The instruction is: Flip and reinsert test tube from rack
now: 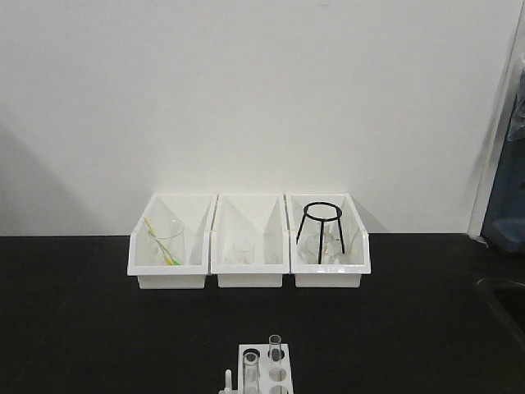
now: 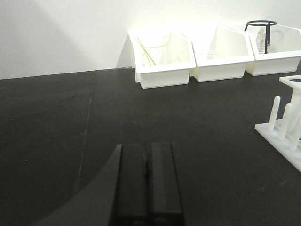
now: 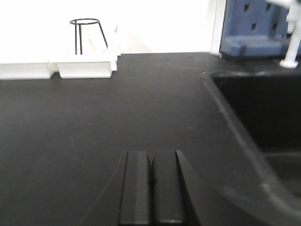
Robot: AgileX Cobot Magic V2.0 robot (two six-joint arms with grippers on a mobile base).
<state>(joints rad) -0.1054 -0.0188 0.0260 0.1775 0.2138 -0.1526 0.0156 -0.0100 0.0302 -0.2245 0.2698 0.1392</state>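
The white rack (image 1: 267, 371) sits at the bottom middle of the front view, with two clear test tubes standing upright in its holes: one at the back right (image 1: 275, 348) and one at the front left (image 1: 251, 371). A short white peg (image 1: 229, 381) shows at its left edge. In the left wrist view the rack's edge and pegs (image 2: 284, 129) show at the far right; no tube shows there. My left gripper (image 2: 147, 148) is shut and empty over the black table, well left of the rack. My right gripper (image 3: 151, 155) is shut and empty over the black table.
Three white bins stand in a row at the back: the left one (image 1: 168, 246) holds a beaker with yellow-green sticks, the middle one (image 1: 248, 246) small glassware, the right one (image 1: 328, 246) a black wire tripod. A sunken black sink (image 3: 263, 122) lies right of my right gripper, a blue rack (image 3: 258, 26) behind it.
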